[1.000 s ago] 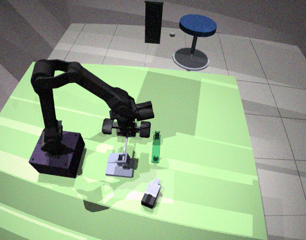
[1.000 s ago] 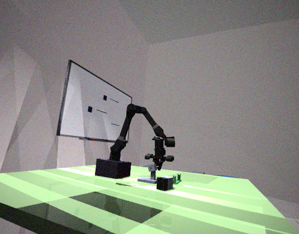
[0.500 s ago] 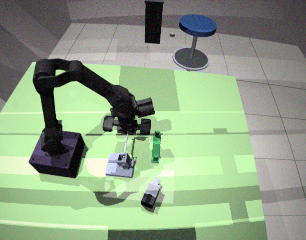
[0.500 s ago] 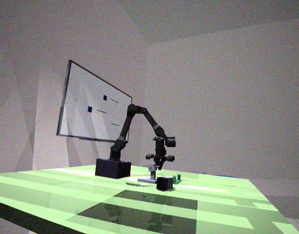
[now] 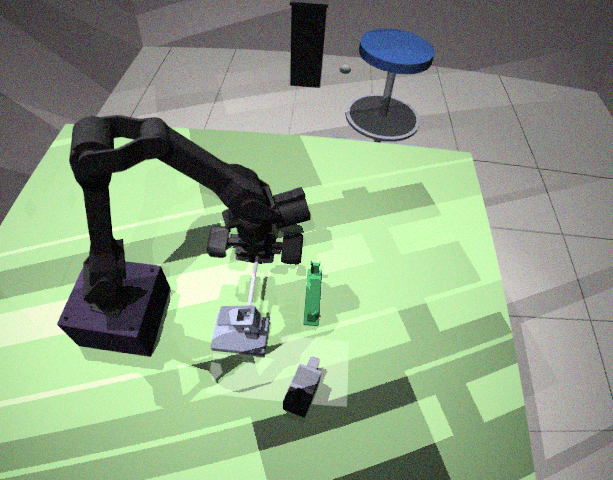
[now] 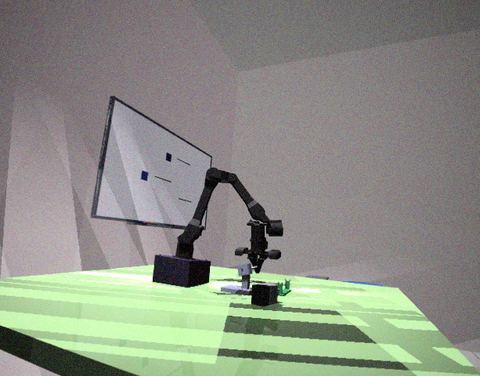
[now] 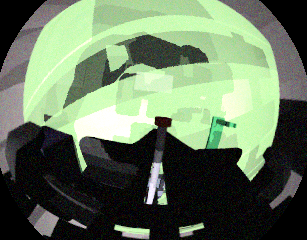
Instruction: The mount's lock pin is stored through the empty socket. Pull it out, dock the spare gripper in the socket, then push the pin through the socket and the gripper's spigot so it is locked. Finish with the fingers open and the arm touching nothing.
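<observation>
My gripper point(image 5: 256, 259) point(image 6: 258, 270) point(image 7: 158, 132) points down behind the mount, shut on the lock pin. The pin point(image 5: 252, 284) point(image 7: 153, 182) has a dark red head showing above the fingers in the wrist view; its pale shaft runs from the fingers to the socket's back edge. Whether its tip is still inside cannot be told. The grey mount point(image 5: 228, 341) point(image 6: 231, 288) stands on the table with its raised square socket point(image 5: 251, 324) point(image 6: 244, 269), whose top opening looks empty. The spare gripper point(image 5: 302, 386) point(image 6: 264, 294), a dark-and-grey block with a pale spigot point(image 5: 314, 363), lies in front, right of the mount.
A green holder point(image 5: 312, 298) point(image 6: 286, 291) point(image 7: 213, 136) with an upright at each end lies right of the mount. The arm's purple base box point(image 5: 112, 310) point(image 6: 181, 270) stands left of the mount. A blue stool point(image 5: 396, 49) is beyond the table point(image 5: 389, 170).
</observation>
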Robot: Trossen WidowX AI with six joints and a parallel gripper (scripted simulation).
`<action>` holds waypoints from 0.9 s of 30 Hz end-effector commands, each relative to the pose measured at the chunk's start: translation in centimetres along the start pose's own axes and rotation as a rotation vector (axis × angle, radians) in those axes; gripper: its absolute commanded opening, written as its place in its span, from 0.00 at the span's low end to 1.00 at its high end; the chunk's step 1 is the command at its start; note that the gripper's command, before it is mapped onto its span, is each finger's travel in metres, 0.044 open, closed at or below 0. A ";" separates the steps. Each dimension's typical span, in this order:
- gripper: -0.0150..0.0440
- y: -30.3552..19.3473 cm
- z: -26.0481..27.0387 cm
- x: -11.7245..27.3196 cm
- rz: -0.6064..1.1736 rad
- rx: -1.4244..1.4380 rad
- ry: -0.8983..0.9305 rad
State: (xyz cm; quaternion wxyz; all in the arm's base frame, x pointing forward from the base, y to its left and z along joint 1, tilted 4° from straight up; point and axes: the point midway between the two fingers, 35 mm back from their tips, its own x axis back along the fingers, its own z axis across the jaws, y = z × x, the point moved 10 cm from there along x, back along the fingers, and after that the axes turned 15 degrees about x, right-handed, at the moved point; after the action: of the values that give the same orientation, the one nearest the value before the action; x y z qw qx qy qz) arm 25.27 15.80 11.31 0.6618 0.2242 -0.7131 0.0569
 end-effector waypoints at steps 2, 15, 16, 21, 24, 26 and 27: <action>0.25 0.4 -0.2 0.0 0.006 -0.003 0.000; 0.25 1.6 -0.6 0.2 0.007 -0.004 0.004; 0.25 1.7 -0.6 0.2 0.007 -0.004 0.005; 0.25 2.1 -0.8 0.2 0.007 -0.004 0.006; 0.25 2.4 -0.8 0.2 0.008 -0.004 0.007; 0.25 2.5 -0.9 0.3 0.008 -0.004 0.008; 0.25 2.6 -0.9 0.3 0.008 -0.005 0.008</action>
State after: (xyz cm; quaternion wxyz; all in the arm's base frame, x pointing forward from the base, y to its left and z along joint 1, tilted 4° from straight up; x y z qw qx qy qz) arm 25.02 18.12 12.12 0.6650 0.2229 -0.7104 0.0582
